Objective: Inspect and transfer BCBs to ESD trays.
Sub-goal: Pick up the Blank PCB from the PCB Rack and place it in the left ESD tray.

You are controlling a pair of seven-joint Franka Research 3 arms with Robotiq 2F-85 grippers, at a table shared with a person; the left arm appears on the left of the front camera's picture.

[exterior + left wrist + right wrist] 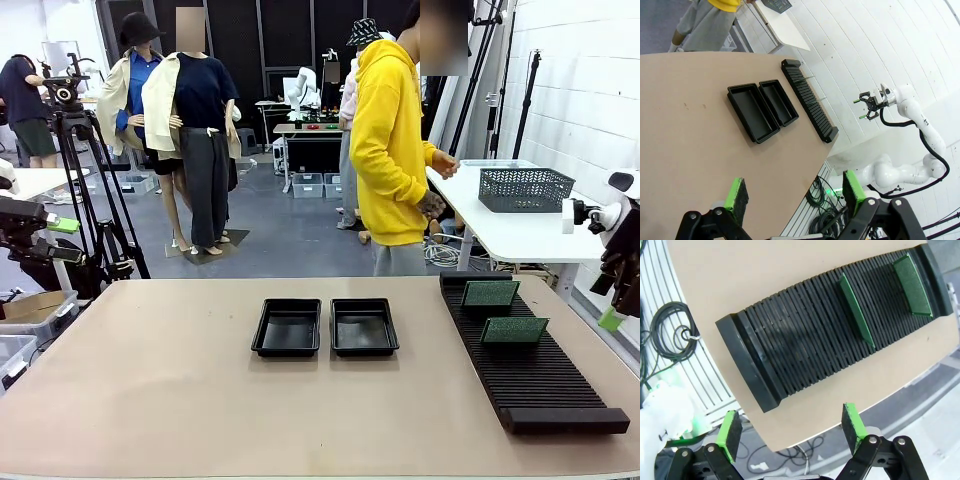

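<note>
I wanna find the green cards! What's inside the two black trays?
Nothing: both black trays show bare shiny floors. Their near rims hide a thin strip of floor.

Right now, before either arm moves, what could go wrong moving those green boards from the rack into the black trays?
The two circuit boards lean on edge in the slotted rack; the open right gripper must pinch a thin edge, so one may slip or snag a rib. The black trays sit close together, so a board lowered off-centre could land on a raised rim.
</note>
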